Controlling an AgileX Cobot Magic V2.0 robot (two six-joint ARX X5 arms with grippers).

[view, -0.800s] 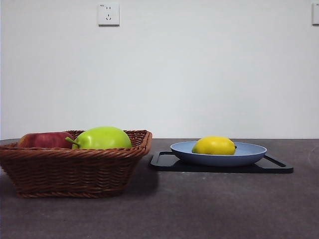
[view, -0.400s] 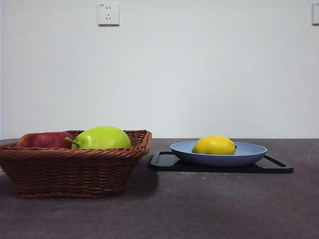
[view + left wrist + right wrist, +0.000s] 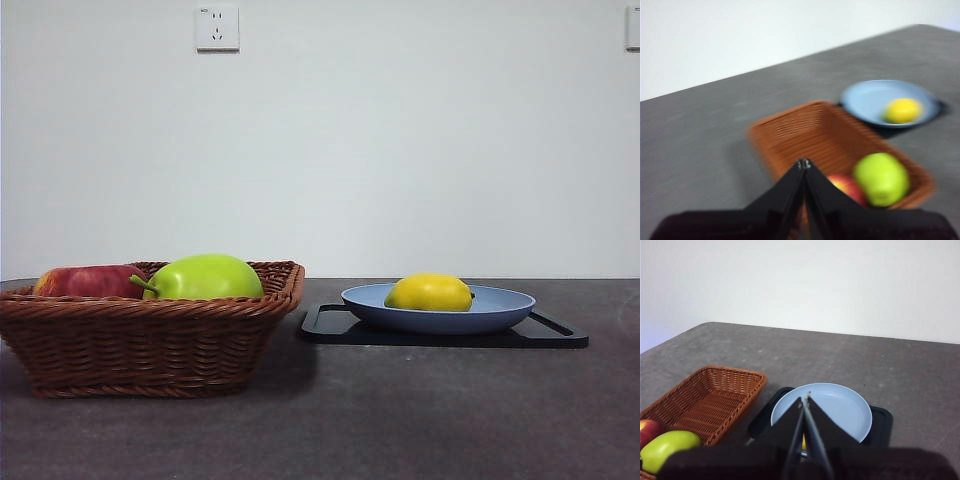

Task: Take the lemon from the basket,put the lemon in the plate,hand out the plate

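The lemon (image 3: pixel 430 292) lies in the light-blue plate (image 3: pixel 500 305), which sits on a black tray at the right of the front view. It also shows in the left wrist view (image 3: pixel 903 110), and mostly hidden behind my right jaws in the right wrist view (image 3: pixel 803 442). The wicker basket (image 3: pixel 150 345) stands at the left. My left gripper (image 3: pixel 803 163) is shut and empty, high above the basket (image 3: pixel 805 135). My right gripper (image 3: pixel 805 399) is shut and empty, high above the plate (image 3: pixel 840 410). Neither gripper shows in the front view.
The basket holds a red apple (image 3: pixel 88 281) and a yellow-green stemmed fruit (image 3: pixel 205 277). The black tray (image 3: pixel 545 335) lies under the plate. A wall socket (image 3: pixel 218 28) is on the white wall behind the grey table.
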